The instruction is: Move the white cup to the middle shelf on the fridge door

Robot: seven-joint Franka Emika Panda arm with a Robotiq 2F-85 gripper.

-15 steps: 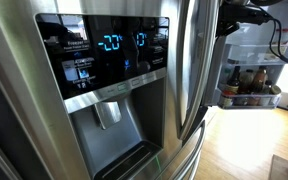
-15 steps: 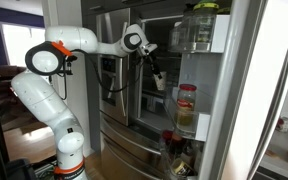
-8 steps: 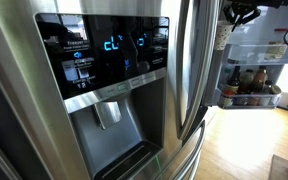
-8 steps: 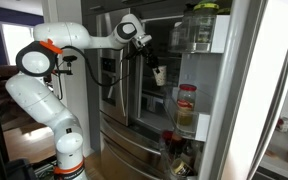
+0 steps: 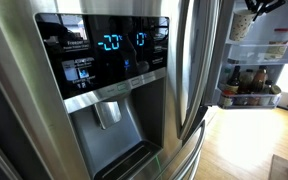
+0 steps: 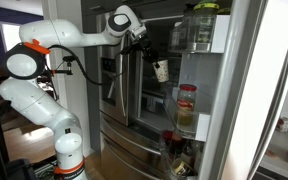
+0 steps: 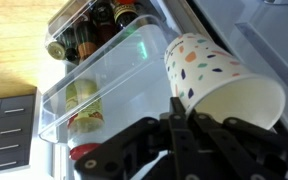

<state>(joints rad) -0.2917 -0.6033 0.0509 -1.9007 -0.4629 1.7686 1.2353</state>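
Shiny steel fills most of an exterior view, where the big steel door with the blue-lit panel [image 5: 104, 70] stands close. The dark pincer [image 5: 262, 6] pokes in at the top edge. Under it are the wide, clear plastic middle shelf [image 5: 256, 57] and the clear bin of brown sauce bottles [image 5: 249, 85].

In an exterior view from farther off, the white robot arm [image 6: 64, 40] reaches across. The pincer [image 6: 147, 52] holds the small white paper cup with coloured dots [image 6: 160, 70] up in the air. The cup is near the white-lined fridge door [image 6: 216, 100] but not touching it.

In the wrist view the black pincer [image 7: 192, 125] is squeezed tight on the cup [image 7: 219, 85] (it lies tilted, with its open mouth toward the lower corner). Behind it is the middle shelf [image 7: 104, 85]. The cup is outside the shelf.
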